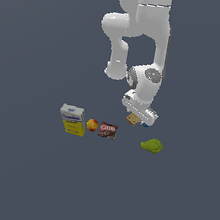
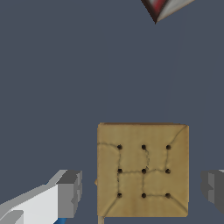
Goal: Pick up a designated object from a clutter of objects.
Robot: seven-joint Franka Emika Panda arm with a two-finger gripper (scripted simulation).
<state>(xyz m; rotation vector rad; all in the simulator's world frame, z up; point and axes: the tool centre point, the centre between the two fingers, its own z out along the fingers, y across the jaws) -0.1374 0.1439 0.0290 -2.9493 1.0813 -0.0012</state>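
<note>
The designated object, a flat tan square block [image 2: 143, 170] with dark dots and crack lines, lies between my fingers in the wrist view. My gripper [image 2: 142, 190] is open around it, and a gap shows between each grey fingertip [image 2: 70, 192] and the block's sides. In the exterior view the block [image 1: 132, 119] peeks out just under my gripper [image 1: 138, 118]. The clutter of objects lies in a loose row on the dark floor.
A yellow-and-white box [image 1: 73, 119], an orange-red fruit [image 1: 93, 125] and a dark brown-red packet [image 1: 108, 130] lie toward the exterior view's left. A lime-green lump [image 1: 152, 145] sits toward its right. A small blue piece [image 1: 144, 124] shows beside the gripper. The packet's corner [image 2: 159, 6] shows in the wrist view.
</note>
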